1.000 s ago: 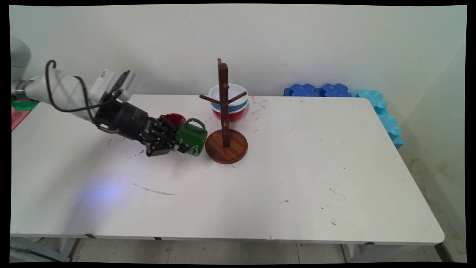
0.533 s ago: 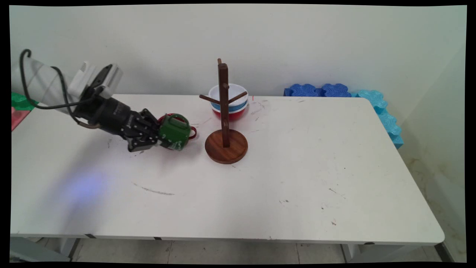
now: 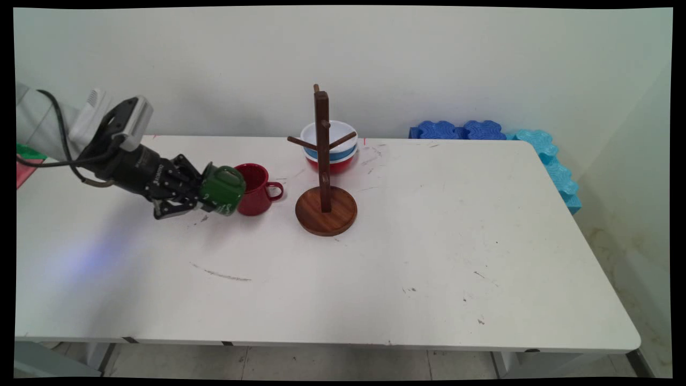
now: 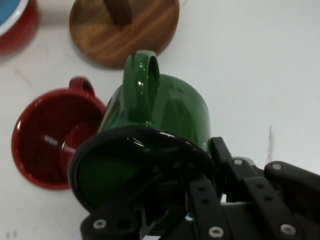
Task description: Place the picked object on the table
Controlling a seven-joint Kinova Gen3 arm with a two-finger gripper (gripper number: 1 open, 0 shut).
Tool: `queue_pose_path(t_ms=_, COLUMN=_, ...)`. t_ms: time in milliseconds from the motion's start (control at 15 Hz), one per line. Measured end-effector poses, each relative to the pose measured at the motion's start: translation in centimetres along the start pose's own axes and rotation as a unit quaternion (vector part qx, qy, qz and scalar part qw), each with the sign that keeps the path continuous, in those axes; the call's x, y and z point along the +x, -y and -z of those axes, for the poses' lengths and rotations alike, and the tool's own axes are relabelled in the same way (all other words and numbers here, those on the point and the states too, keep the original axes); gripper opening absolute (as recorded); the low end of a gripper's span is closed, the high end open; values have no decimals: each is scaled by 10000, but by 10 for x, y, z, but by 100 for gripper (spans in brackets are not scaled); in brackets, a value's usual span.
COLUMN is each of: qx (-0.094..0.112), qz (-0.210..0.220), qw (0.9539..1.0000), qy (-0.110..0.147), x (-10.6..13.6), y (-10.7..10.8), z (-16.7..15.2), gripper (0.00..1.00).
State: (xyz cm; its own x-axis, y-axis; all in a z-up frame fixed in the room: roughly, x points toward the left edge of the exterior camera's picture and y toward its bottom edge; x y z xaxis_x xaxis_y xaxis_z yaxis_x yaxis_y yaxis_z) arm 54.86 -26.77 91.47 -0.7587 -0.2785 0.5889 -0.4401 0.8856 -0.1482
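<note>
Green mug (image 3: 223,189) moved left, clamped by gripper (image 3: 206,202) (hand view: rim).

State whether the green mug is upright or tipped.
Tipped: the green mug lies sideways in the gripper, handle up, beside the upright red mug.

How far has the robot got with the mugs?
Done: nothing; the wooden mug tree's pegs are bare. In hand: the jaws are clamped on the green mug's rim, holding it tipped sideways. Left: the red mug stands on the table beside it, ungripped.
</note>
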Motion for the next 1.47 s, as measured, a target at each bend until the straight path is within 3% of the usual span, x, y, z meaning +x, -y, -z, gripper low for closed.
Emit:
queue_pose_path(t_ms=867, qx=364, qz=-403, qw=9943, qy=914, x=-25, y=-12, z=-5, gripper=0)
queue_pose_path(t_ms=1467, qx=534, qz=-528, qw=9890, qy=1276, x=-32, y=-16, z=-26, gripper=0)
